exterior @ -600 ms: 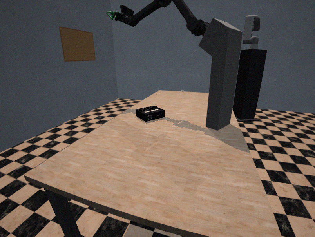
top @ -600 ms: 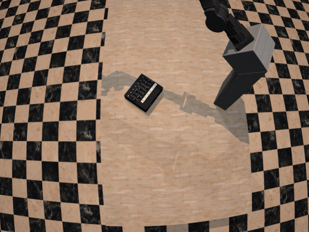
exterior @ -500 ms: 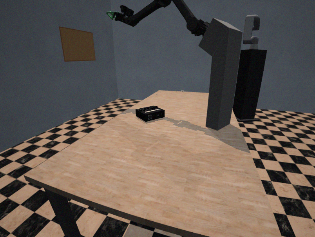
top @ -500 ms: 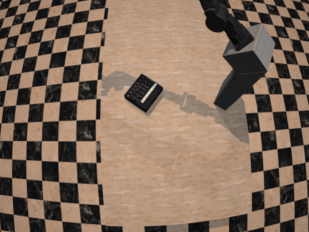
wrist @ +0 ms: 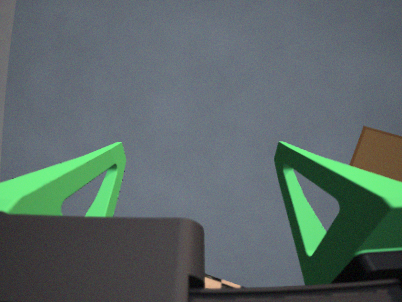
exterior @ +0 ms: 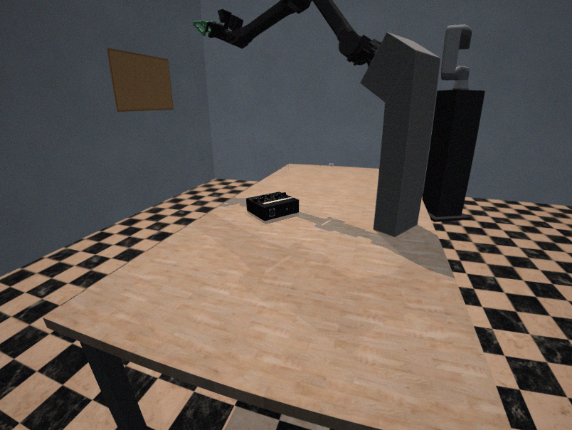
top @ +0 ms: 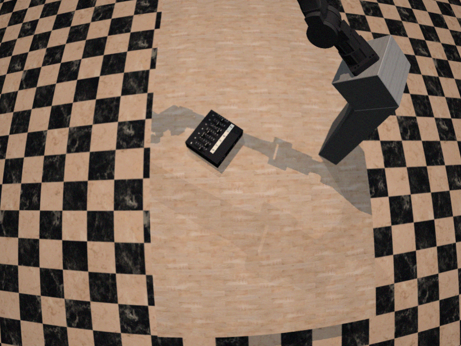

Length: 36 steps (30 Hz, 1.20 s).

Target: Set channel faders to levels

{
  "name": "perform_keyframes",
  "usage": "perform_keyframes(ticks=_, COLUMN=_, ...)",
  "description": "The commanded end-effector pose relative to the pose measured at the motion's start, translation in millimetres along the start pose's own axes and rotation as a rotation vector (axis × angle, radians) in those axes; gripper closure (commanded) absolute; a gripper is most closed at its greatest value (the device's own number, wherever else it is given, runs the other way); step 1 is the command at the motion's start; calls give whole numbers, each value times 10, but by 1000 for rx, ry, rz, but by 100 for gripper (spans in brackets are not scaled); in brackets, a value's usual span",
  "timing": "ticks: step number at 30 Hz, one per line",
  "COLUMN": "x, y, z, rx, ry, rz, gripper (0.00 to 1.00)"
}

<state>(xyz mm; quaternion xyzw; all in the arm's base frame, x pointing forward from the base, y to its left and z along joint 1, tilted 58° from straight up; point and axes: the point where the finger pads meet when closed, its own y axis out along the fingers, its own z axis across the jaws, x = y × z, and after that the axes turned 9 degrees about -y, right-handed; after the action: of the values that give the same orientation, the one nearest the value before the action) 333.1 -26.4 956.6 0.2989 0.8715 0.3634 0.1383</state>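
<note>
From where I stand, the lighting desk (top: 227,146) (exterior: 282,210) sits upright on the far part of the wooden worktop (top: 260,260) (exterior: 277,324), left of the grey pedestal (top: 357,126) (exterior: 402,139). A pale strip of tape (top: 222,138) (exterior: 277,201) runs across its top, the writing too small for me to read. The black arm (top: 324,31) (exterior: 272,18) reaches left, high above the desk and well apart from it. Its tool (exterior: 200,28) (wrist: 200,150) is spread fully wide, green fingers gripping nothing, with blue-grey wall behind them.

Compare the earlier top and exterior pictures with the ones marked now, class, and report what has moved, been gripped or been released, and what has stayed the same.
Nothing has visibly moved, and nothing was taken hold of or let go. The lighting desk sits in the same spot on the table, and the end effector remains raised above it.
</note>
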Motion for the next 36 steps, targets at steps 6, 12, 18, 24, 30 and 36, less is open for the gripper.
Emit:
perform_keyframes(ticks=6, x=-324, y=-32, z=196, rx=-28, ry=75, rz=56, gripper=0)
perform_keyframes(ticks=12, x=-1208, y=-325, z=810, rx=-93, ry=242, rz=255, gripper=0)
perform_keyframes(ticks=18, x=-1953, y=-734, z=1579, rx=-131, ry=376, rz=457, gripper=0)
perform_keyframes(ticks=24, x=-2725, y=-1603, z=2881, rx=-142, ry=527, rz=813, gripper=0)
perform_keyframes(ticks=30, x=-2955, y=-2488, z=4032, rx=-125, ry=585, rz=1083, gripper=0)
perform_keyframes(ticks=36, x=-2774, y=-3814, z=5294, rx=-5, ry=585, rz=1473, gripper=0)
